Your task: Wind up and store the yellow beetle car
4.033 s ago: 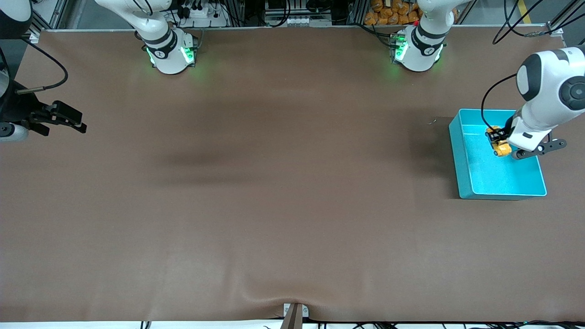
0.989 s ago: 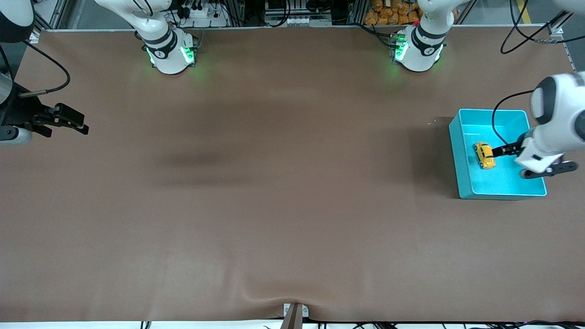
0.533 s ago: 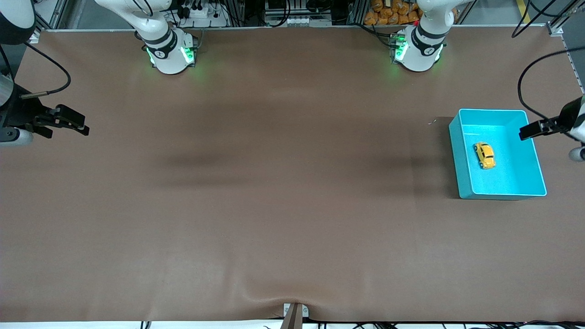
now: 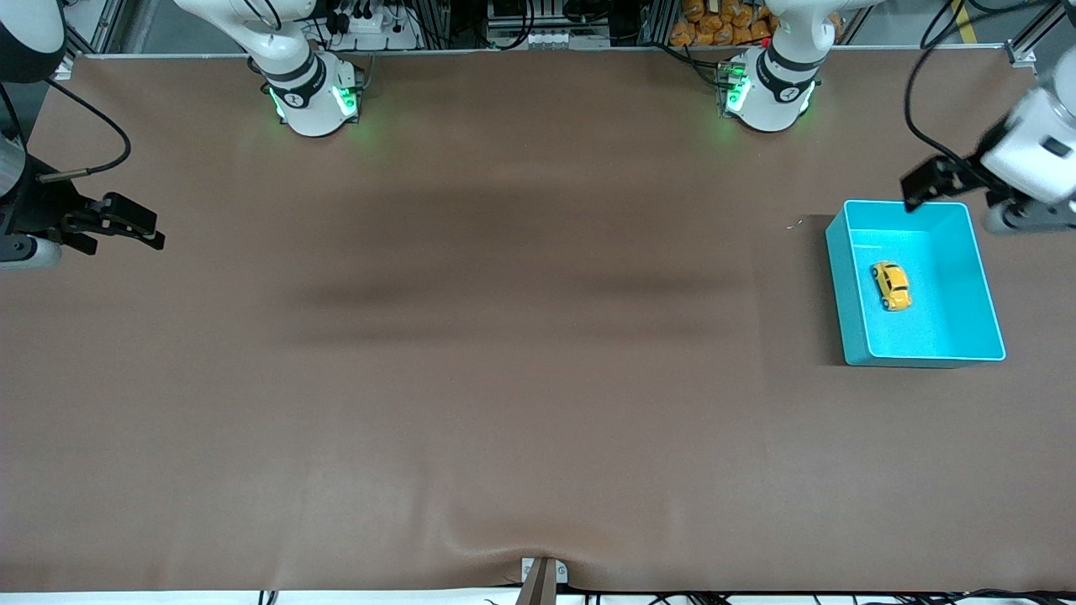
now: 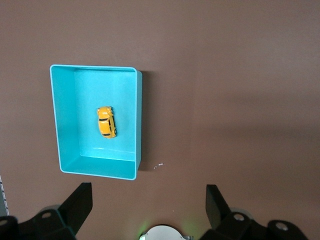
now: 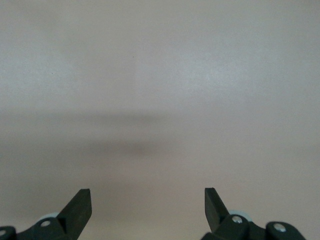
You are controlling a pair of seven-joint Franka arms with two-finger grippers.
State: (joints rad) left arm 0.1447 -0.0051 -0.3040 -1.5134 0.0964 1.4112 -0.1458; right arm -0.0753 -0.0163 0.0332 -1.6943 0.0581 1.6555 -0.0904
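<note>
The left gripper (image 4: 954,192) hangs in the air over the table at the edge of the cyan bin that lies toward the arm bases, its two black fingers (image 5: 79,202) spread wide with nothing between them. Directly under its camera sits the one open rectangular cyan plastic bin (image 5: 63,120), and on the bin's floor rests the one small yellow-orange beetle-shaped toy car with dark wheels and windows (image 5: 106,121), upright, clear of all four walls and touched by neither gripper. The front view places that bin (image 4: 844,277) at the left arm's end of the brown table (image 4: 504,378), with the car (image 4: 891,286) lying in the half of the bin toward the table's middle. The left wrist view shows what the front view blurs: both left fingertips, well apart. A tiny pale speck (image 5: 159,165) lies on the mat just beside the bin. The right gripper (image 4: 126,225) waits over the right arm's end of the table, well apart from the bin; in the front view it shows only as a dark shape, while the right wrist view shows its two fingers (image 6: 80,205) held wide over bare mat. Counted: two arms, two grippers, one bin, one car.
</note>
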